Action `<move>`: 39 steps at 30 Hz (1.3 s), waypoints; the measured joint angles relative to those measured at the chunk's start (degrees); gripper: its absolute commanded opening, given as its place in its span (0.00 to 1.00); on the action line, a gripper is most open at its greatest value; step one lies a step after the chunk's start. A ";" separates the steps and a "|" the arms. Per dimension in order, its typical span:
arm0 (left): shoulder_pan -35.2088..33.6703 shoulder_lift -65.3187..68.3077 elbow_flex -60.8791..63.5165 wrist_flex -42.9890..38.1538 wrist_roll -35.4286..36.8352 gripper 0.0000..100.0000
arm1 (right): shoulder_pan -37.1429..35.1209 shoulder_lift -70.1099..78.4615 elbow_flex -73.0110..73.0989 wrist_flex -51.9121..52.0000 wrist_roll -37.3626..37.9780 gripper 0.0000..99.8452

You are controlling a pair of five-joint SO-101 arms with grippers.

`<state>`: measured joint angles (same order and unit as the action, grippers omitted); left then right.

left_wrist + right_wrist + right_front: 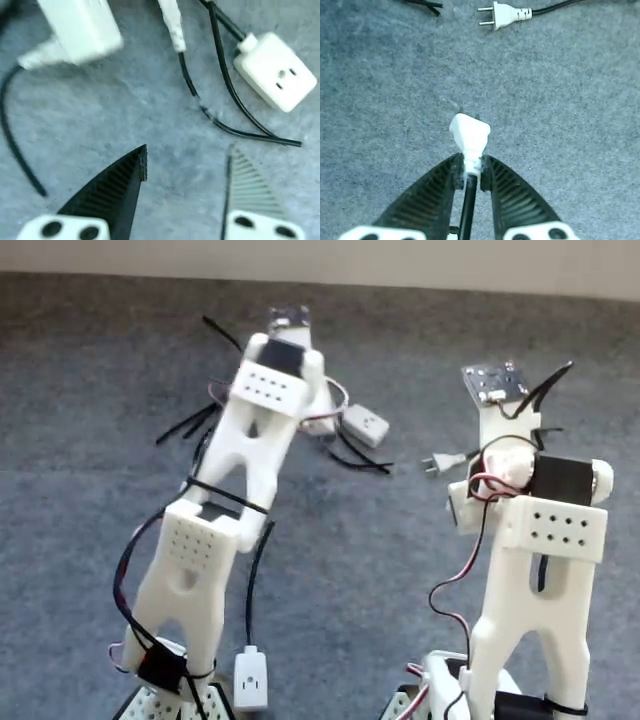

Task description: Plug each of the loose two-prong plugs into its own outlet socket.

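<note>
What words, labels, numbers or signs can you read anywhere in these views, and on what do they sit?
None can be read.
White square outlet socket: plain face, slots only.
White two-prong plug lying loose: no marks visible.
White plug held in the right gripper: no marks visible.
Small circuit board in the high view: any print too small to read.

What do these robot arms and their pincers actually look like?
The left arm and right arm are chunky white plastic shells with grids of small holes, black motor blocks and thin black cables; the right also carries red wires. The left gripper and right gripper have pointed, ribbed, mostly black fingers on white bases.
</note>
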<state>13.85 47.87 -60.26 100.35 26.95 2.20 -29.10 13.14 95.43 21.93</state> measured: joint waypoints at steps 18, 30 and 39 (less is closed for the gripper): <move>-9.23 -34.99 50.37 0.35 -28.22 0.32 | -0.18 0.00 0.00 0.00 0.00 0.04; -5.01 -60.31 85.10 -2.29 -25.41 0.32 | -0.09 0.00 0.00 0.00 0.00 0.04; 4.57 -57.76 97.58 -22.95 -12.48 0.32 | -0.09 0.00 0.00 0.00 0.00 0.04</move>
<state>18.42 -9.89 37.32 77.41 14.46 2.11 -29.10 13.14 95.43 21.93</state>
